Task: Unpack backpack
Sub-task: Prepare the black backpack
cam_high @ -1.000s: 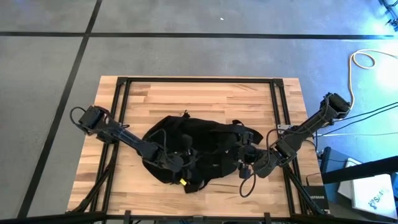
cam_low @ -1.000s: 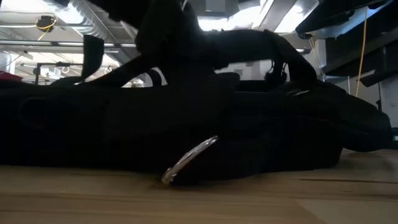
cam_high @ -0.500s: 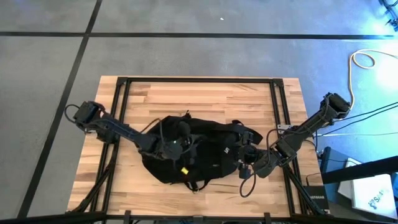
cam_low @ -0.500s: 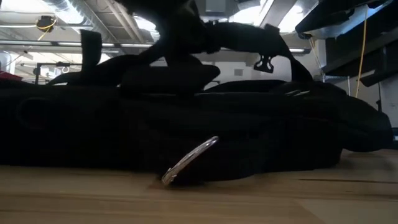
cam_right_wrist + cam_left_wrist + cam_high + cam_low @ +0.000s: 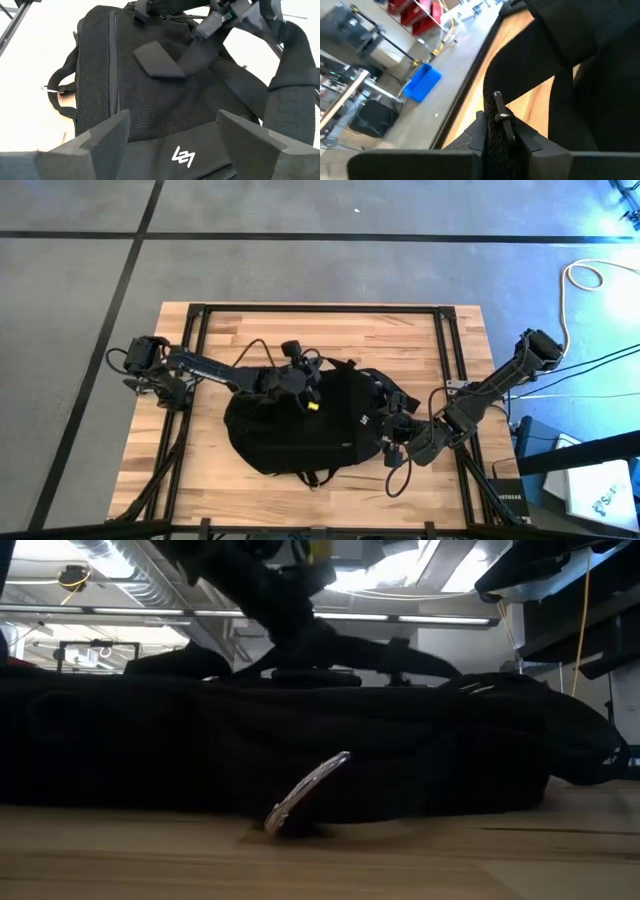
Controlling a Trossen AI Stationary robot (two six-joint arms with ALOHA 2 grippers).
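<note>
The black backpack (image 5: 300,430) lies flat on the wooden table (image 5: 420,335), its mesh back and straps up; it fills the low view (image 5: 300,750). My left gripper (image 5: 300,380) is over the backpack's far part, shut on a narrow black piece of it (image 5: 496,125). My right gripper (image 5: 395,430) is open at the backpack's right end, its fingers (image 5: 107,135) standing either side of the white logo (image 5: 182,157). A thin flat thing with a silvery edge (image 5: 305,792) leans tilted under the backpack's near edge. My left gripper pinches a narrow fuzzy black strip with a small pull tab (image 5: 502,117) between its two fingers (image 5: 532,142). The right wrist view shows a strap (image 5: 197,50) running from it down to the backpack's face, raised above it. My right gripper: I cannot tell whether it touches the backpack.
A black frame (image 5: 300,308) runs round the table top. Bare wood lies along the far side (image 5: 330,330) and the near edge (image 5: 340,505). Cables (image 5: 590,275) lie on the floor to the right.
My left gripper has gone from the backpack's near side toward the table's far edge and up, staying shut on the black piece and drawing it across the backpack. The backpack's far left part has drawn in. My right gripper has kept still.
</note>
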